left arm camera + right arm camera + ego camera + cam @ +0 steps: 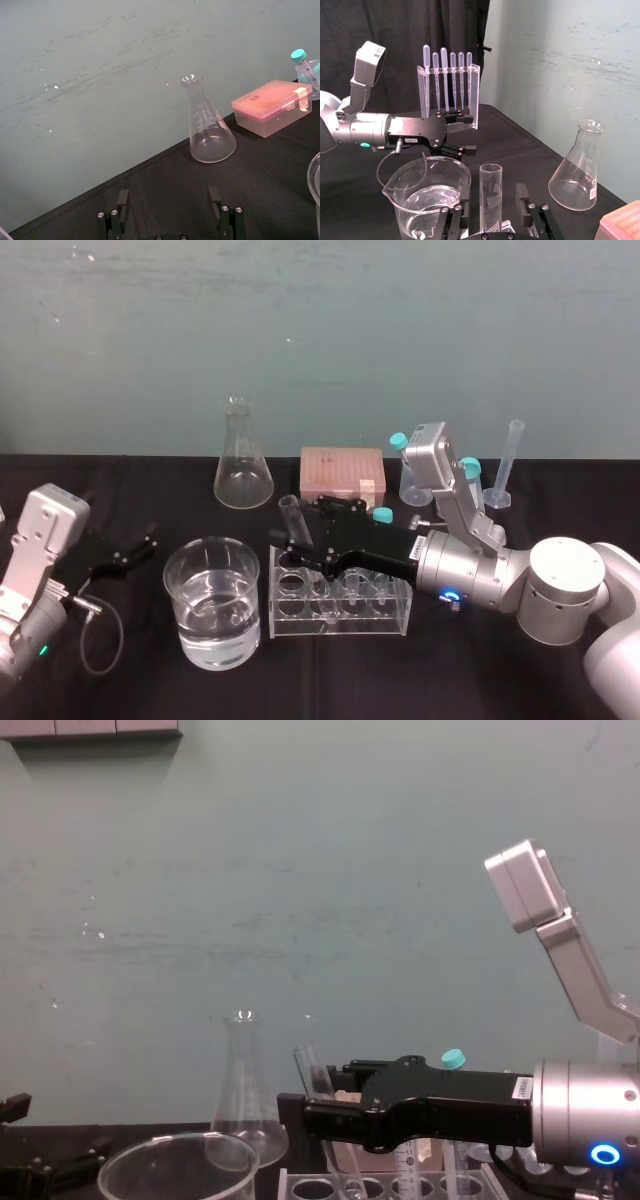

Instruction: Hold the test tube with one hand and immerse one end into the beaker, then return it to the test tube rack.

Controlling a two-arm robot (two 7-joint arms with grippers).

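Right gripper at test tube, leaning left in test tube rack's left half.
Fingers straddle it, gaps both sides. Left gripper fingers wide, surface's left edge.

Right arm: silver cylindrical joints, blue ring light, long black wrist with a white label, grey camera box on a bracket, black two-fingered right pincer. Left arm: same silver build, green light, looped black cable, black left pincer. Silver screw heads on each pincer's fingers.
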